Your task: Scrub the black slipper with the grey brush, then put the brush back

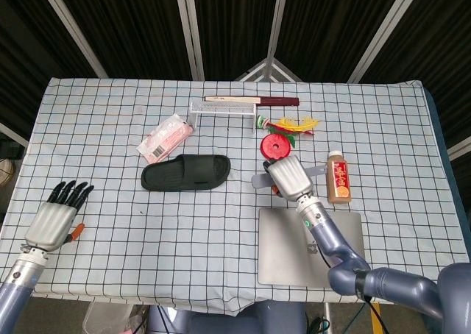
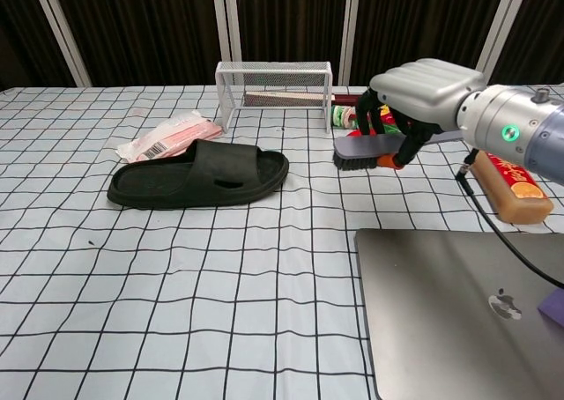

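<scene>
The black slipper (image 1: 185, 172) (image 2: 197, 174) lies flat on the checked cloth, left of centre, toe pointing right. My right hand (image 1: 288, 176) (image 2: 421, 93) grips the grey brush (image 2: 363, 151) (image 1: 262, 180) by its handle and holds it lifted off the table, bristles down, to the right of the slipper's toe. My left hand (image 1: 57, 215) hovers near the table's front left corner with its fingers spread and nothing in it; the chest view does not show it.
A closed grey laptop (image 1: 309, 246) (image 2: 458, 312) lies front right. A brown bottle (image 1: 338, 176) lies beside my right forearm. Behind are a red disc (image 1: 276, 146), a white wire rack (image 2: 275, 90), colourful small items (image 1: 294, 123) and a pink packet (image 1: 165, 137).
</scene>
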`<state>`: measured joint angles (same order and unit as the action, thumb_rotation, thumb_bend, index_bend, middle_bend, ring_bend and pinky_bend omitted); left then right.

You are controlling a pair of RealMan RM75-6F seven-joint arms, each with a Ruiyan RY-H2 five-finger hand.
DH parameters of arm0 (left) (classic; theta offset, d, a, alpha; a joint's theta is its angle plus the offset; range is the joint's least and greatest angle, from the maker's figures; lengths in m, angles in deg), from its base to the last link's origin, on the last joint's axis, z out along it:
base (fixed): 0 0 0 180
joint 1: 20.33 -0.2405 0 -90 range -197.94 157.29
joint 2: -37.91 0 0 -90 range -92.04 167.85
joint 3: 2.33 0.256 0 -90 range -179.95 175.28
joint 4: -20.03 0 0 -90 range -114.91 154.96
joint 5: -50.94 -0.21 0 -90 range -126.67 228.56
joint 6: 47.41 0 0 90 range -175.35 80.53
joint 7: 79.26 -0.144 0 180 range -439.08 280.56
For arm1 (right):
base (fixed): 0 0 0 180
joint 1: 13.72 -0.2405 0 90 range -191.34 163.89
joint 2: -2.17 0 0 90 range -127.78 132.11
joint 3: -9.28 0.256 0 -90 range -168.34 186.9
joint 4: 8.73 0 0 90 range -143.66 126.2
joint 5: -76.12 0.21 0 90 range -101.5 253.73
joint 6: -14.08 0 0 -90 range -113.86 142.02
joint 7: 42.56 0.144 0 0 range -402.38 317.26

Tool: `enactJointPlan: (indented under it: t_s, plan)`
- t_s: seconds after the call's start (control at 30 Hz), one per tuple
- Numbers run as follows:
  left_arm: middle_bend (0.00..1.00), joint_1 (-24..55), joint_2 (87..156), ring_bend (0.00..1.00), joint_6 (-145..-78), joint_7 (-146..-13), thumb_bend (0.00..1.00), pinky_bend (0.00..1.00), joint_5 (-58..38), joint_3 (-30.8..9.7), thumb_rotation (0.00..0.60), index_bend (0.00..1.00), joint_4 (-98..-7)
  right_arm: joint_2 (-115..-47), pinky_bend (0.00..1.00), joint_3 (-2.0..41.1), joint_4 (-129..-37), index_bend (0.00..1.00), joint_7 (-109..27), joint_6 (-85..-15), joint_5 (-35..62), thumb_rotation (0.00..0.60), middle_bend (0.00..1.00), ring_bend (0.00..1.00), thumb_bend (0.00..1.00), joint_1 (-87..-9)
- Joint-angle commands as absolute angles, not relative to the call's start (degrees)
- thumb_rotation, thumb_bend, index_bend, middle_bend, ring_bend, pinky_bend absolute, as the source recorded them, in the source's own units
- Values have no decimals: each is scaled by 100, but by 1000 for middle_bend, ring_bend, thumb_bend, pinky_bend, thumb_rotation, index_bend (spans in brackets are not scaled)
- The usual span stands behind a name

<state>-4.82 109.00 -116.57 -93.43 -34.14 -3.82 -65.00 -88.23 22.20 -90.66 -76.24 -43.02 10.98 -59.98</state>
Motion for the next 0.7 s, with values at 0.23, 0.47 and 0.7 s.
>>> enactJointPlan:
  t_s: [0.23,0.47,0.7]
  plan:
    - [85,436,10851,20,-10522,-8619,588,6,-3279,-719,600,18,-6715,-8929,697,2446,-9220,857,-7916,-4198,1439,600,724,589,428,-6302]
    - [89,1228,11112,20,-9637,-8263,620,6,-3166,-962,600,40,-6458,-9130,698,2601,-9038,857,-7883,-4039,1783,600,724,589,428,-6532]
    - [98,1693,11476,29,-9129,-8292,622,7,-3096,-917,600,49,-6134,-9220,698,2605,-8968,857,-7854,-4038,1786,600,724,589,430,-6684]
